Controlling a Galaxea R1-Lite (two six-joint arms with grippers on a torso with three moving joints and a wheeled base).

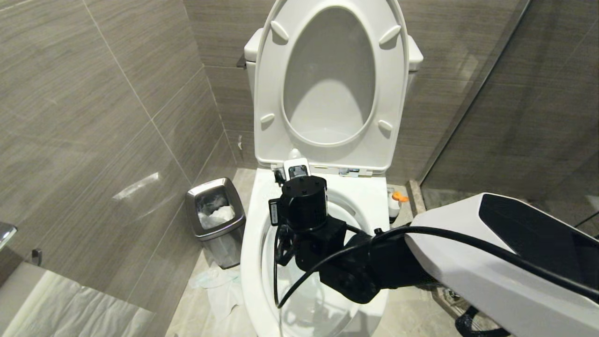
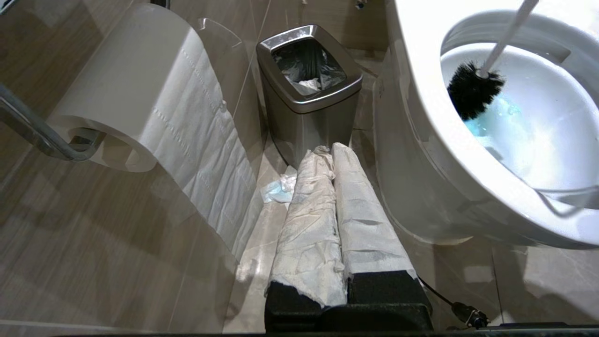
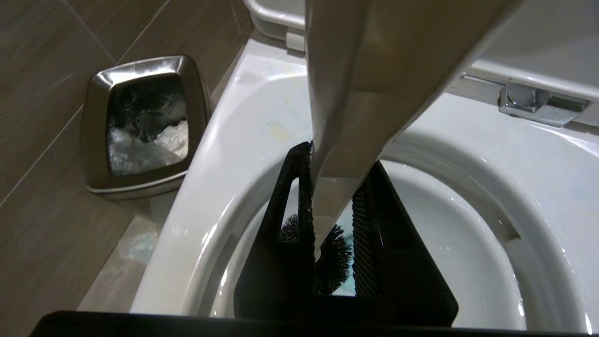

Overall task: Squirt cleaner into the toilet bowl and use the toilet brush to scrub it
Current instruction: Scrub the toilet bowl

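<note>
Over the bowl [image 1: 262,220], the right end effector [image 3: 327,220] is clamping the brush [image 2: 475,91] by its handle, keeping the bristles down in the teal cleaner liquid so they are reaching the basin wall. The curved wall is leaving room for sweeping strokes, though the rim is crowding the handle on the bin [image 1: 216,220] side. The left end effector [image 2: 334,154], its paper-wrapped fingers together, is idling low beside the bowl, while the cleaner [image 1: 396,203] is standing on the floor at the far side.

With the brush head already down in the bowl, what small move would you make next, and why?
Probably sweep the brush along the bowl wall through the blue cleaner. The right gripper is shut on the handle, the bristles rest at the edge of the pooled cleaner, and most of the basin looks unscrubbed.
</note>
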